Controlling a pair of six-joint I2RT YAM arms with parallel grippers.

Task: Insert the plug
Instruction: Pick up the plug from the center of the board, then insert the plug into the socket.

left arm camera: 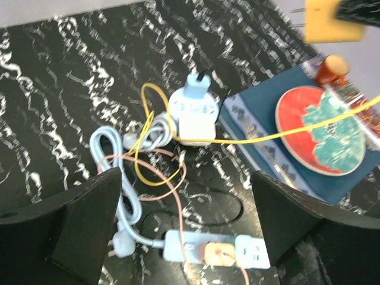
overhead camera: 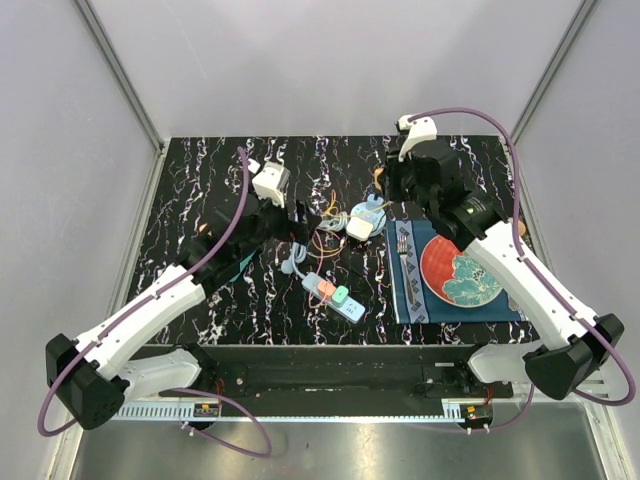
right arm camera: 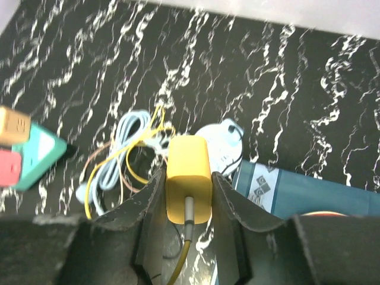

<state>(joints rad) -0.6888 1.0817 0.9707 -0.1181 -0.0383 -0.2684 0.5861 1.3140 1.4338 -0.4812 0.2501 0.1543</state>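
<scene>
Yellow block-shaped plug [right arm camera: 188, 181] sits pinched in the right end effector [right arm camera: 187, 178] over the far black marbled surface [overhead camera: 220, 300], its pale-blue power strip [overhead camera: 333, 293] lying diagonally near-left (closer to the wide-open, empty left end effector [left arm camera: 185, 190]).

Two arms, left arm [overhead camera: 150, 305] and right arm [overhead camera: 530, 285]: white moulded link shells between black joint housings, the bulkiest black housings nearest the black mounting rail [overhead camera: 330, 370]. Each carries a purple cable [overhead camera: 243, 190] looping from its rail end to a white wrist camera box [overhead camera: 271, 183] farthest from the rail. Each ends in matte black, wedge-shaped fingers [left arm camera: 83, 225].
</scene>
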